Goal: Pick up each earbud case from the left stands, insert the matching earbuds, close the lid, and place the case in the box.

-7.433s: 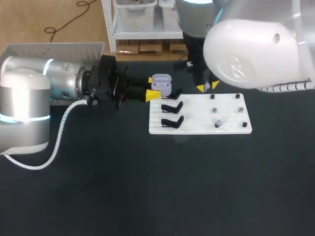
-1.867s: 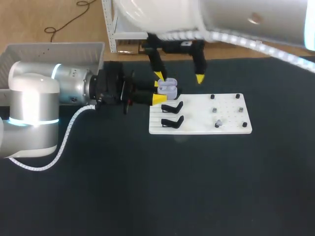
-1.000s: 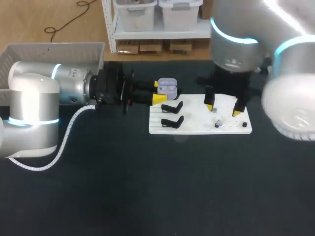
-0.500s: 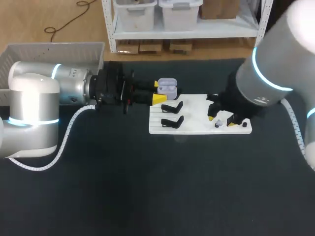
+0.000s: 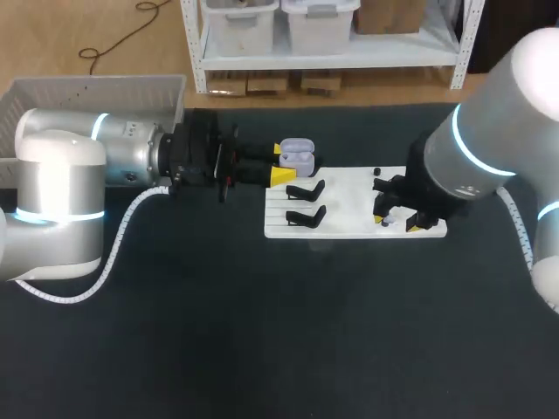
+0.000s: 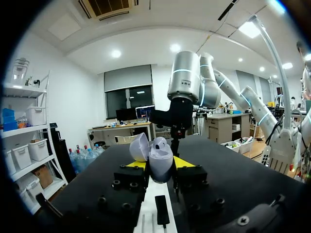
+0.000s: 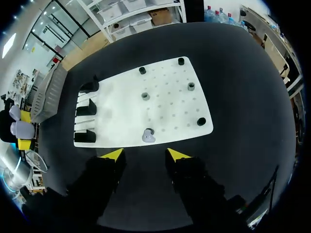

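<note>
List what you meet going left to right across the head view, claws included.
box → left claw, shut on the earbud case → right claw, open over the white board's right part.

Right gripper (image 7: 145, 154): 7.4 s ago it hung beyond the far edge of the white pegged board (image 7: 165, 97). By 1.9 s ago it had reached the board's right part, and it then came down. Its fingers, spread apart, now stand low over the board's near right part, with the small lilac earbud (image 7: 147, 136) just ahead of the fingertips. Left gripper (image 6: 160, 163), clamped on the earbud case, has shifted slightly toward the board since the first picture.
</note>
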